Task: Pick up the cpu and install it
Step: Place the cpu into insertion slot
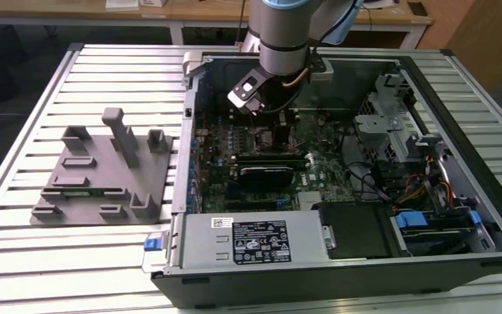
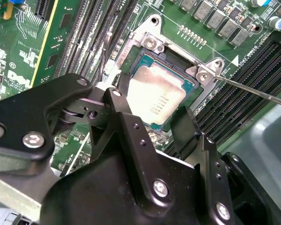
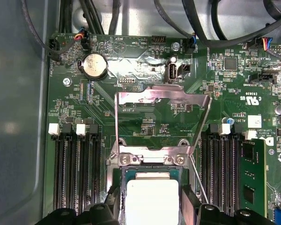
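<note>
A slatted metal table point(image 1: 76, 261) is spread across the exterior view. The right half of that frame is taken up by an open black computer case point(image 1: 321, 282), laid on its side with the panel off, presumably so that the board can be reached from above. At the upper centre of the frame a grey and blue robot arm point(image 1: 284, 39) is pointed down into the case, and a grey moulded parts fixture point(image 1: 102, 173) is seen at the exterior view's left. In the first wrist view the green motherboard point(image 3: 150, 119) is shown with its silvery hinged load plate point(image 3: 161, 96) swung up, which leaves the socket uncovered. The cpu point(image 2: 157, 96), a small square chip with a pale metal lid, is seen lying in that socket, square to its frame. The chip is straddled by the black gripper point(image 2: 152, 117); its fingers are open and not clamped on the chip.
</note>
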